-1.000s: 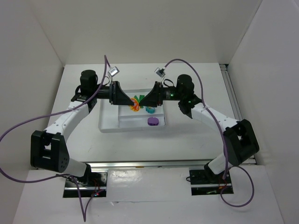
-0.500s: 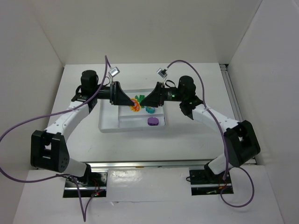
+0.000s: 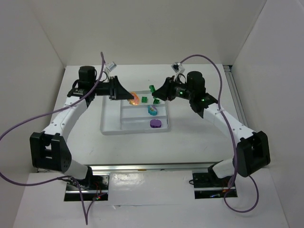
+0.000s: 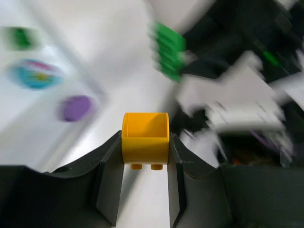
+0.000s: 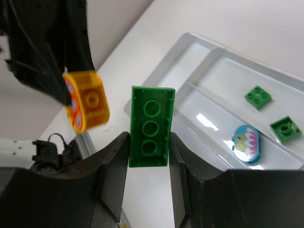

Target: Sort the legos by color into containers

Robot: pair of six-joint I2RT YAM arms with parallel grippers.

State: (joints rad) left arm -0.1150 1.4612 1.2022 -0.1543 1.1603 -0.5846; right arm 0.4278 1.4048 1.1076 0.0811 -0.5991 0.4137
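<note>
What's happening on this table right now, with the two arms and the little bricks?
Two robot arms are sorting toy bricks into a white divided tray. The left arm has its jaws shut on an orange brick. The right arm has its jaws shut on a long green plate. Both pieces are held up, apart from each other. In the tray lie two small green pieces, a cyan-and-pink round piece and a purple oval.
</note>
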